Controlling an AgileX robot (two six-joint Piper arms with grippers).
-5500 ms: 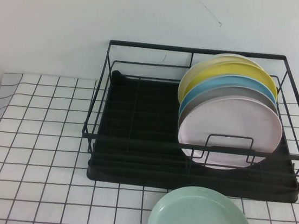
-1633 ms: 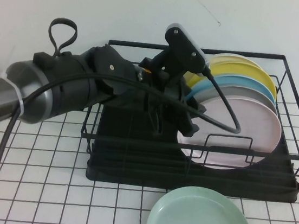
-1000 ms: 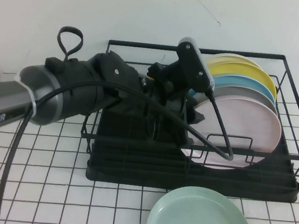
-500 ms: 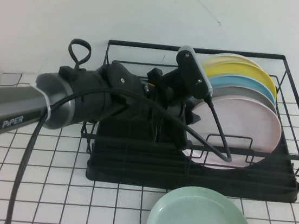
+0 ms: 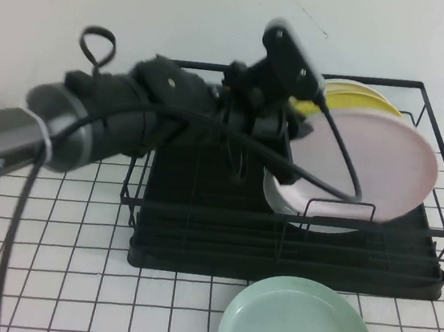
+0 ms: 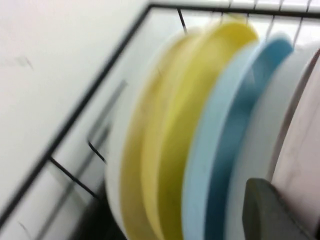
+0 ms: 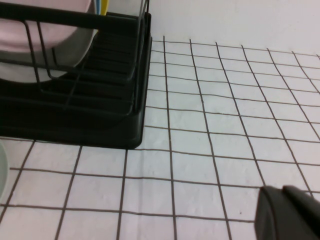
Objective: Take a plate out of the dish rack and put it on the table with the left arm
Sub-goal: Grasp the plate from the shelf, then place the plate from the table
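My left gripper (image 5: 296,143) reaches over the black wire dish rack (image 5: 196,248) and is shut on the left edge of the pale pink plate (image 5: 372,164). The plate is lifted and tilted above the other plates, still over the rack. In the left wrist view one dark finger (image 6: 270,212) lies against the pink plate (image 6: 302,145), beside the grey, blue and yellow plates. My right gripper (image 7: 290,215) hovers low over the gridded white table (image 7: 210,125), right of the rack's corner (image 7: 75,120), its fingers together and empty.
A grey plate (image 5: 314,211) and yellow plates (image 5: 352,95) stay upright in the rack's right half. A mint-green plate (image 5: 300,325) lies on the table (image 5: 54,275) in front of the rack. The rack's left half holds no plates.
My left gripper closed on the pink plate's edge and lifted it up and to the right out of its slot, uncovering the grey plate. The arm rose and moved far sideways.
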